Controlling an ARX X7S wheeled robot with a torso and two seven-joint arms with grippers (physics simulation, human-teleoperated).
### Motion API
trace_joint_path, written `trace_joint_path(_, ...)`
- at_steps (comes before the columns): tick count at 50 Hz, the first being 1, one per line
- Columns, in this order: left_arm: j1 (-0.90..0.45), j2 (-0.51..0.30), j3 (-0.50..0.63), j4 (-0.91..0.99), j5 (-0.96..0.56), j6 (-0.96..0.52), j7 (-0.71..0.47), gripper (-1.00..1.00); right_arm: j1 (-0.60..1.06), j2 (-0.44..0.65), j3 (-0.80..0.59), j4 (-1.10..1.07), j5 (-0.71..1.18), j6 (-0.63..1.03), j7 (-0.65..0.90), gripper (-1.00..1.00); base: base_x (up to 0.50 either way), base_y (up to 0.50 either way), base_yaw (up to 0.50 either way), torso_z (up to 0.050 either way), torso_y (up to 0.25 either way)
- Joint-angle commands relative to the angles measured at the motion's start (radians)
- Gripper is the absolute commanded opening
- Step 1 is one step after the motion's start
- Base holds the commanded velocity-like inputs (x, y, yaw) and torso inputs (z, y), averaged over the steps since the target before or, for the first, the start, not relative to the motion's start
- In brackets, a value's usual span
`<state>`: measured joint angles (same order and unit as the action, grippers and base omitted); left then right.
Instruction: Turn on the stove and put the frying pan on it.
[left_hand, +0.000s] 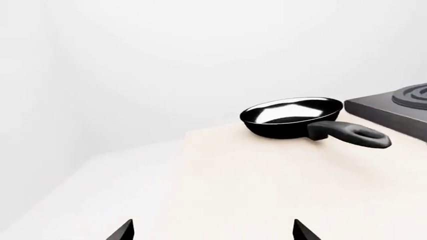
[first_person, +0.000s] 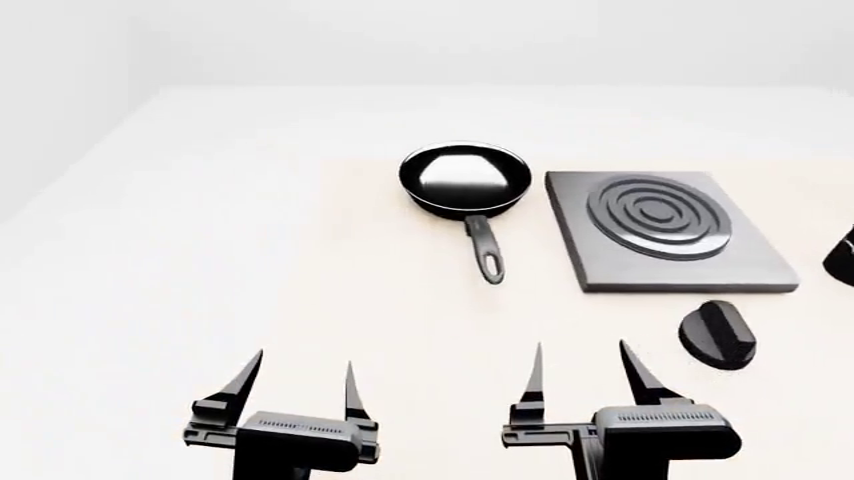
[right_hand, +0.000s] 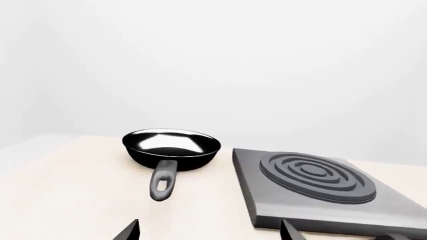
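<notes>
The black frying pan (first_person: 465, 180) sits on the cream table, its long handle (first_person: 486, 250) pointing toward me. It also shows in the left wrist view (left_hand: 292, 117) and the right wrist view (right_hand: 171, 148). The dark grey stove slab (first_person: 661, 232) with ring burner lies right of the pan; it also shows in the right wrist view (right_hand: 313, 187). The black ridged knob (first_person: 718, 335) lies in front of the stove. My left gripper (first_person: 302, 378) and right gripper (first_person: 583, 372) are open and empty, near the front, well short of the pan.
A black object (first_person: 841, 256) shows partly at the right edge, beyond the stove. The table (first_person: 200, 250) stretches wide to the left, with its far edge behind the pan.
</notes>
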<state>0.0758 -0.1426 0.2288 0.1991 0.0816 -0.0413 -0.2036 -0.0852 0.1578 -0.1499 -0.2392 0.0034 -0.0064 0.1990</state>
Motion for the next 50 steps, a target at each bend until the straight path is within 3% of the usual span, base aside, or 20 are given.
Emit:
trace_joint_path(1,-0.004,-0.008,0.010,-0.004,-0.004,-0.001,-0.011,1.00,0.002,0.009,-0.009,0.004,0.009,-0.002,0.005,1.00,0.10,0.50,0.00,0.000,0.000)
trace_joint_path(10,-0.001,-0.015,0.013,0.005,-0.009,0.005,-0.021,1.00,0.002,0.015,-0.009,0.005,0.033,-0.011,0.003,1.00,0.32,0.43,0.00,0.000,0.000)
trace_joint_path(29,-0.001,-0.028,0.026,0.011,-0.017,0.010,-0.037,1.00,0.004,0.028,-0.018,0.009,0.057,-0.024,0.004,1.00,0.50,0.03,0.00,0.000,0.000)
trace_joint_path(50,-0.002,-0.044,0.049,0.014,-0.015,0.006,-0.056,1.00,0.004,0.037,-0.026,-0.001,0.065,-0.008,0.025,1.00,0.01,0.00,0.00,0.007,-0.184)
